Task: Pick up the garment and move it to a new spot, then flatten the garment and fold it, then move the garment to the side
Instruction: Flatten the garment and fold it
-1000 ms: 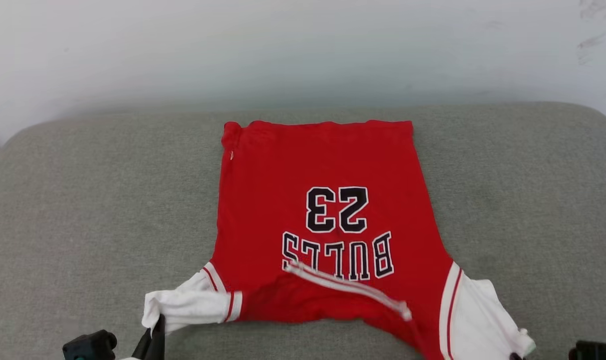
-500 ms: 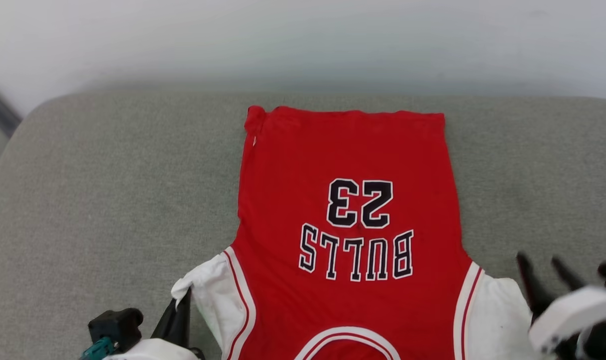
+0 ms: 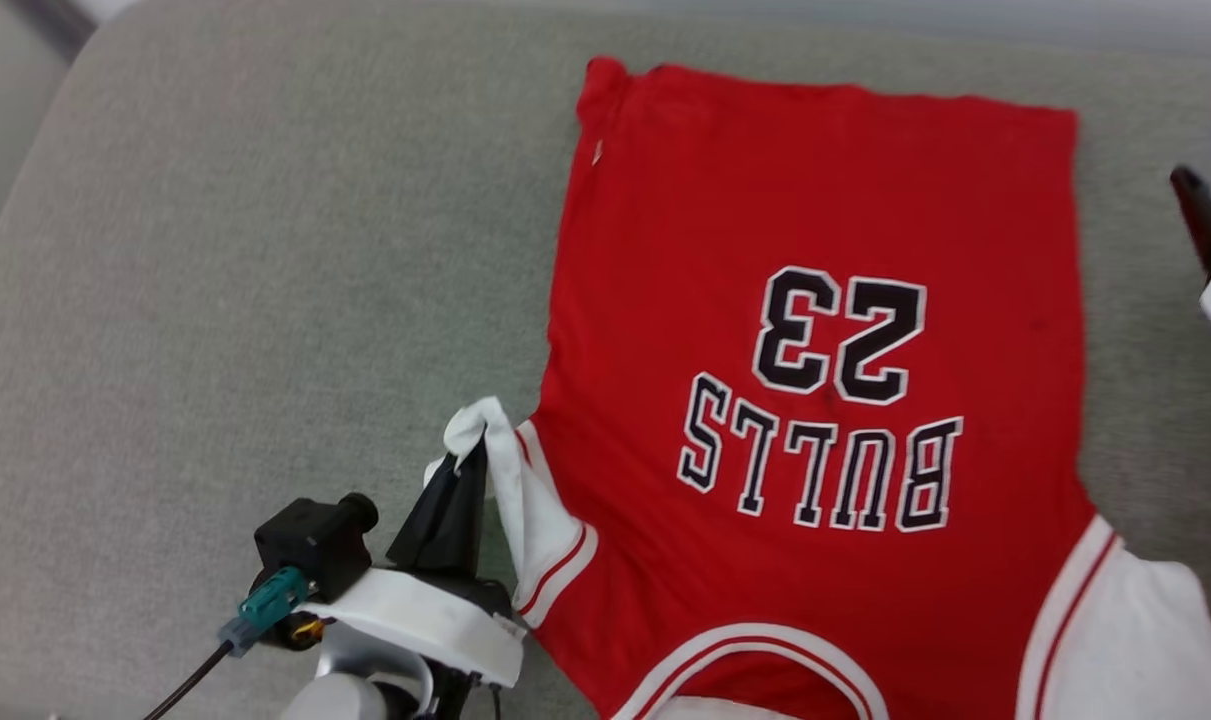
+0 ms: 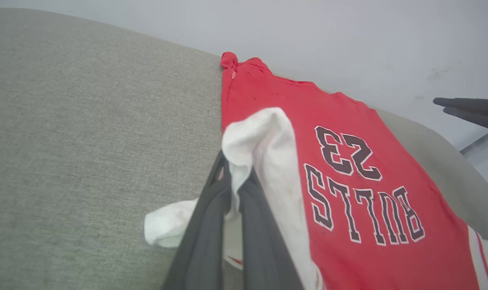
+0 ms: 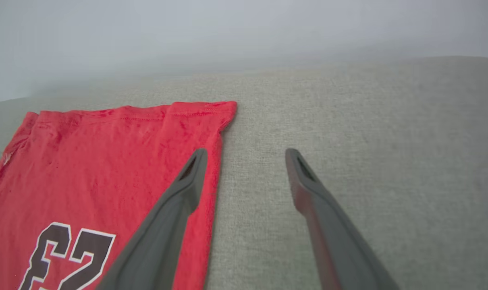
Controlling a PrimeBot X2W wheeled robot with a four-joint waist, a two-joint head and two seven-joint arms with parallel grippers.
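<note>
The garment [image 3: 815, 330] lay spread on the grey cushion [image 3: 215, 300], print up, its long axis running from far hem to near neckline. The left gripper [image 4: 231, 169] was clenched on the garment's near-left white shoulder panel, which stood raised. The right gripper [image 5: 247, 155], fingers released and empty, hovered at the garment's right edge near the far hem corner, making it the nearer arm for that corner.

The garment [image 3: 815, 200] is matt cloth, the cushion [image 3: 265, 250] coarse weave.

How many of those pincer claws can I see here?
2. The left gripper pinches a white corner of the garment; the right gripper hangs open beside its red edge.
</note>
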